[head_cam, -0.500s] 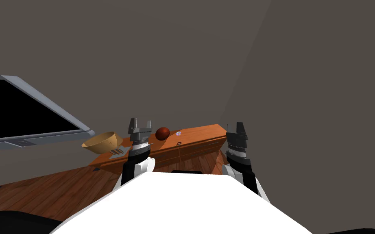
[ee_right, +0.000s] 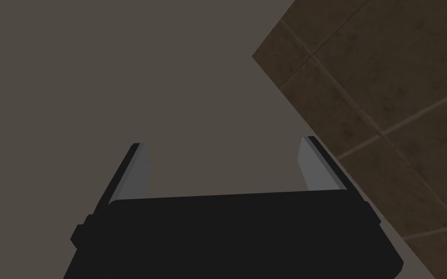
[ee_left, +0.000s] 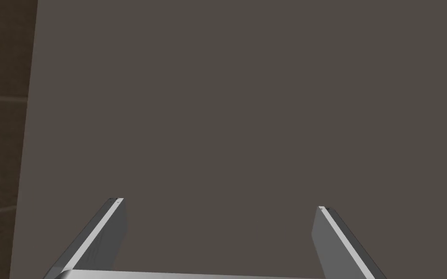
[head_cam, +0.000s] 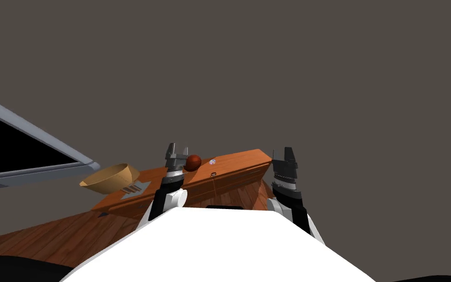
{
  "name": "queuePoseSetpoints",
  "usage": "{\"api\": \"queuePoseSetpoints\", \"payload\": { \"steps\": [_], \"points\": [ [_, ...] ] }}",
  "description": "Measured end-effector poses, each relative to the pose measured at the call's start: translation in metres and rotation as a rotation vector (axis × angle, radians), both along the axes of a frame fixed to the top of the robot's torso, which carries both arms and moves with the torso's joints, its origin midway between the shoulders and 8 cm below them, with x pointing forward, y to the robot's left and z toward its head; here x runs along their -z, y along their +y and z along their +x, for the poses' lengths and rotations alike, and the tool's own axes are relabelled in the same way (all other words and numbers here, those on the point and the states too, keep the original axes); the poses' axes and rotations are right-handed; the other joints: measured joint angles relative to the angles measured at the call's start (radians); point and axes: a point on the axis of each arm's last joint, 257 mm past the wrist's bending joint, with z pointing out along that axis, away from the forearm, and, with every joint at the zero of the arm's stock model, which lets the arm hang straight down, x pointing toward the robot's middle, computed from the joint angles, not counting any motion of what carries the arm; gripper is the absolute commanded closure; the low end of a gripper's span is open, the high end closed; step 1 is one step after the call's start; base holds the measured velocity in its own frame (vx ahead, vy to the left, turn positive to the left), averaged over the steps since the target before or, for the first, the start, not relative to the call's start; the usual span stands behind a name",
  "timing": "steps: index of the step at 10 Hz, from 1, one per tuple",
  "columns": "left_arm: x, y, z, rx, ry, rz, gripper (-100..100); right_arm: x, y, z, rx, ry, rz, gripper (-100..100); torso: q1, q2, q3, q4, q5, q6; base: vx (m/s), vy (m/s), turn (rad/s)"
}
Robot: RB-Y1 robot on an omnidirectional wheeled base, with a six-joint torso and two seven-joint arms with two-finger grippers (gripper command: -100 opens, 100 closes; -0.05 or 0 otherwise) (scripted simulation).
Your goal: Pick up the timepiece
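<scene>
A small pale round timepiece [head_cam: 212, 161] lies on top of a low wooden cabinet [head_cam: 229, 169] against the wall, just right of a dark red ball [head_cam: 193, 162]. My left gripper [head_cam: 177, 149] is raised in front of the cabinet, close to the left of the ball, fingers [ee_left: 111, 227] open with nothing between them. My right gripper [head_cam: 284, 153] is held up at the cabinet's right end, also open and empty, as its fingers [ee_right: 137, 172] show.
A tan bowl [head_cam: 109, 177] sits at the cabinet's left end, with a grey striped flat item [head_cam: 134, 188] beside it. A grey-framed black area [head_cam: 19, 152] lies to the left. Wooden floor [head_cam: 63, 232] runs in front of the cabinet.
The head view has swung: cabinet, bowl and framed black area shifted left and tilted. My left gripper moved right and a little farther out, now next to the ball. The right arm held still.
</scene>
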Motion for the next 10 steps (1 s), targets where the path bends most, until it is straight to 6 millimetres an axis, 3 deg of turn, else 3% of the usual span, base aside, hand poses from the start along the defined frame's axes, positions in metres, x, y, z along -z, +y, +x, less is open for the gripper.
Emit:
{"api": "queuePoseSetpoints", "payload": {
  "steps": [5, 10],
  "points": [
    [0.043, 0.003, 0.034, 0.059, 0.125, -0.034, -100, 0.0, 0.0, 0.0, 0.0, 0.0, 0.0, 0, 0.0, 0.001, 0.0, 0.0, 0.0, 0.0, 0.012, 0.006, -0.102],
    [0.098, 0.008, 0.073, 0.107, 0.284, -0.103, -100, 0.0, 0.0, 0.0, 0.0, 0.0, 0.0, 0, 0.001, 0.001, 0.001, 0.0, 0.0, 0.0, 0.009, 0.015, -0.143]
  ]
}}
